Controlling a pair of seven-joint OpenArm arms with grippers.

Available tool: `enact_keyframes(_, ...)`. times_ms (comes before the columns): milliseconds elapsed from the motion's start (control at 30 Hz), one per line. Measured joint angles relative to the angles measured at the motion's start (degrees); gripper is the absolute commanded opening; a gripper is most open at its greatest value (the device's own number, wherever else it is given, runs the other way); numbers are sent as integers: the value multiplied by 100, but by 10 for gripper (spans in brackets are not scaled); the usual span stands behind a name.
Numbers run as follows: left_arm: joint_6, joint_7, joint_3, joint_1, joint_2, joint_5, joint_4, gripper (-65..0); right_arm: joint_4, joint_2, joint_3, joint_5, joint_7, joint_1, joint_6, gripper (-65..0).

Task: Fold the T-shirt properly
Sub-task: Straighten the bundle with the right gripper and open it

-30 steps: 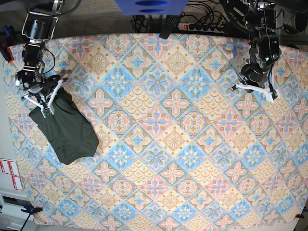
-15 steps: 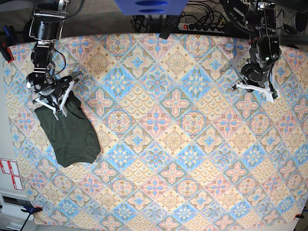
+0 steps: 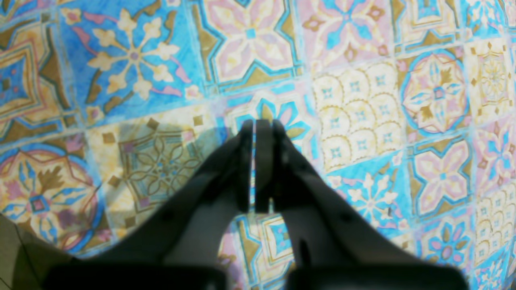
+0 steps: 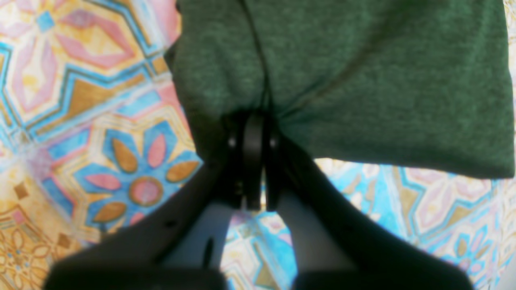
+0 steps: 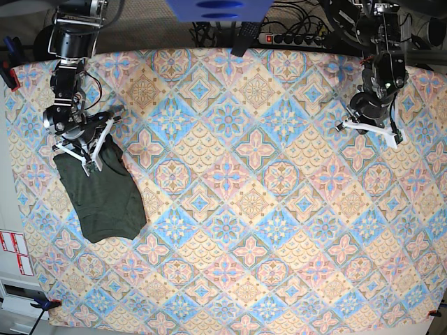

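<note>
Right gripper [image 4: 254,161] jaws pinched on the folded T-shirt [image 5: 101,192] edge at the worktop [image 5: 265,209] corner; left gripper [image 3: 256,161] jaws closed, empty.

The base view looks straight down from high above the patterned tablecloth [image 5: 251,209]. Each wrist view looks down close along its own fingers. The right wrist and base views share the T-shirt [image 4: 363,80] [image 5: 105,199], at the base frame's left.
</note>
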Motion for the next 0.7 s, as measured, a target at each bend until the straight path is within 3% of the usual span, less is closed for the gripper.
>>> enact_keyframes(267,-2,-2,0,-2,28,0,-2,-650,260,-76,-468,63,-63,55,114,-650)
enact_keyframes(700,-2,-2,0,0,109,2,-2,-650,404,-55,-452,13,-116,120,103,-650)
